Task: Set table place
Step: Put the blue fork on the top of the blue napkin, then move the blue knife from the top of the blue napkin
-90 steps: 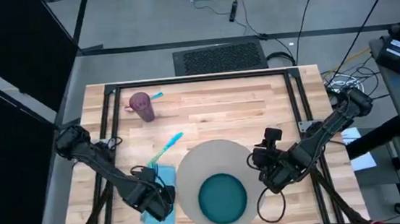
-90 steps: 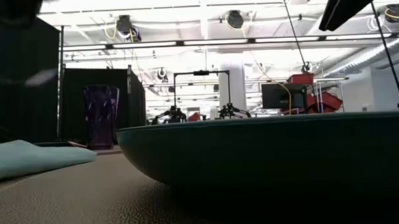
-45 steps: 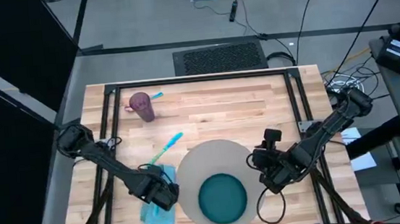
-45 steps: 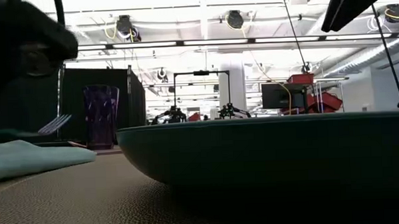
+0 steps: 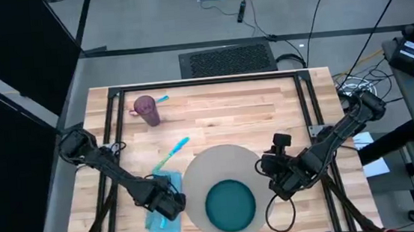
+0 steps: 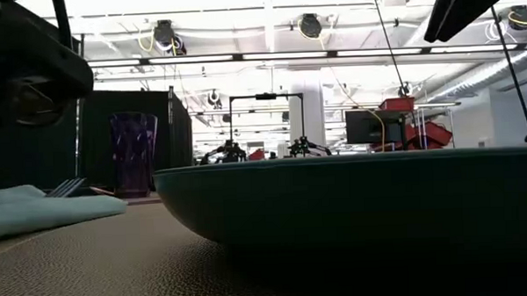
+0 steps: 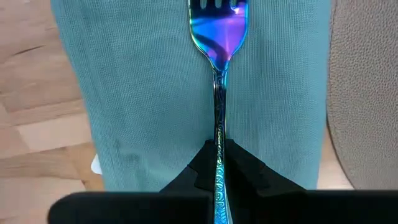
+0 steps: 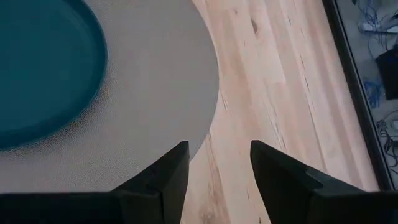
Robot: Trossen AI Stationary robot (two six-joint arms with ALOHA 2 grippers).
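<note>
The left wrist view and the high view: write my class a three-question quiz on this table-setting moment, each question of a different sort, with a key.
1. True or false: the left gripper is shut on the iridescent fork, which is above the teal napkin.
2. Multiple choice: the dark teal plate sits on a) bare wood, b) the grey placemat, c) the napkin.
3. Fill in: the right gripper is ____ and holds nothing, hovering over the placemat's edge and the table.

Key: 1 true; 2 b; 3 open.
</note>
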